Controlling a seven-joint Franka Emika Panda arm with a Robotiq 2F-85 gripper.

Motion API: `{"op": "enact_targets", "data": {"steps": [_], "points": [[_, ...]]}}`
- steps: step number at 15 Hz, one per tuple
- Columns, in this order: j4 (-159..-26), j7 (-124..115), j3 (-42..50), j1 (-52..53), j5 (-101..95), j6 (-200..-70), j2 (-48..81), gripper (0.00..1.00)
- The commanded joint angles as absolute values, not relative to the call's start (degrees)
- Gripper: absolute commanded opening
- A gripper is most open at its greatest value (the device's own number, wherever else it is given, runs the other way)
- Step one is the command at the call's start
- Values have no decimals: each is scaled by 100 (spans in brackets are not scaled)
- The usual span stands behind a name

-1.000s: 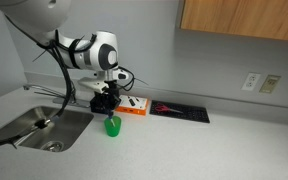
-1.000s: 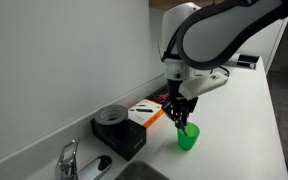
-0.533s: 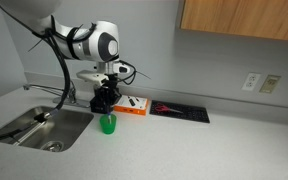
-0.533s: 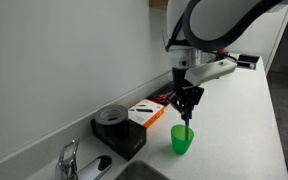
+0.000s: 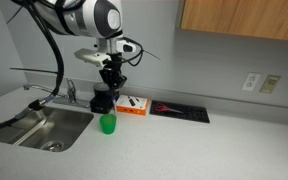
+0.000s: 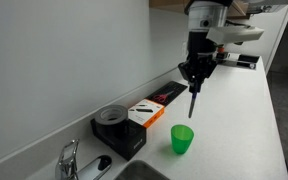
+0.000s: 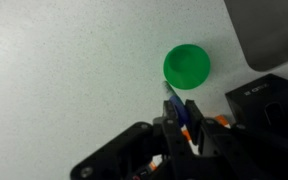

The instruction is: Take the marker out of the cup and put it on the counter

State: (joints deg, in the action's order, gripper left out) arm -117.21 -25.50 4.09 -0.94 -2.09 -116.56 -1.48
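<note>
Plainly, there is one of nearly everything here. At lower left in an exterior view lies one steel sink [image 5: 39,125] with one faucet [image 5: 69,92] behind it. A single black box [image 5: 102,100] stands just right of the faucet. One green cup [image 5: 108,124] stands upright in front of that box, near the sink's right edge. Above it, at upper centre-left, the one gripper [image 5: 111,82] points down. It is clamped narrow on the one marker [image 6: 192,100], which hangs tip-down over the cup, clear of its rim. Further right come one orange box [image 5: 134,104] and one long black tray [image 5: 179,110], both against the wall. Two outlets [image 5: 260,83] sit at right, under one wooden cabinet [image 5: 244,18] at upper right.

The counter [image 5: 184,150] is pale, speckled and matte, and the wall is plain grey.

One exterior view alone takes in the outlets. The marker shows whole, thin and dark, in an exterior view, while in another it is hard to tell from the box behind. The wrist view looks straight down. There the cup's open mouth [image 7: 187,65] is at upper centre-right, and the marker's grey tip [image 7: 173,101] pokes out between the dark fingers [image 7: 196,118] at the bottom. The cup holds nothing.
</note>
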Motion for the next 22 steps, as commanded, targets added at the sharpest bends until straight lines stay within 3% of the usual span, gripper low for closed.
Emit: {"op": "enact_targets", "data": {"steps": [1, 17, 18, 19, 22], "points": [[-11858, -2537, 524, -377, -271, -11655, -460, 4], [-10662, -2873, 901, -486, -315, -11129, 2150, 4], [-10599, -2894, 912, -484, -293, -11147, 2195, 40], [-10546, -2903, 919, -483, -271, -11144, 2219, 41], [-10421, -2871, 915, -495, -198, -11149, 2255, 62]]}}
